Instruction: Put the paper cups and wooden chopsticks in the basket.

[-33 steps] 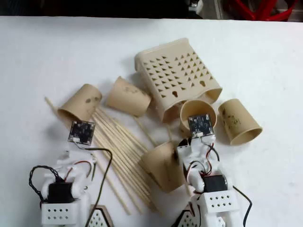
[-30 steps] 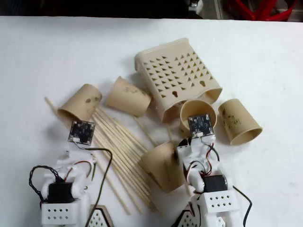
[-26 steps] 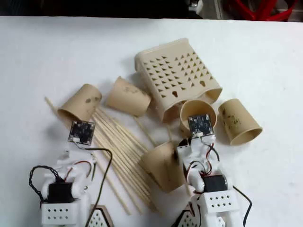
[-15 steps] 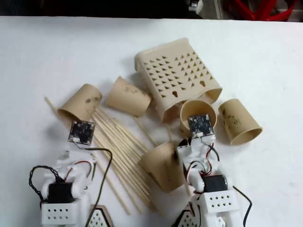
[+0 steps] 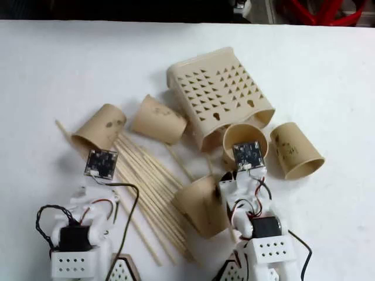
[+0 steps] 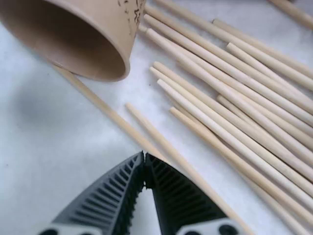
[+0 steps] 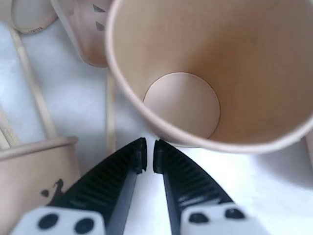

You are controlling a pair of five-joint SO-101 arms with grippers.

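Left wrist view, left gripper (image 6: 145,164) closed tip to tip, empty, low over white table (image 6: 44,147), wooden chopsticks (image 6: 230,103) fanned just beyond, tipped paper cup (image 6: 73,39) bearing unreadable dark print, right gripper (image 7: 146,154) nearly closed, empty, at rim of upright paper cup (image 7: 195,73) beside perforated basket (image 5: 220,93).

No words, numbers or signs can be read. Small dark printed marks sit on the sides of the tan paper cups (image 5: 158,120) lying around the cream perforated plastic basket (image 5: 220,93). One marked cup (image 5: 296,151) lies just right of the basket and another (image 5: 101,129) farther to its left. In the left wrist view, the scribble near a cup's rim (image 6: 128,7) is illegible.
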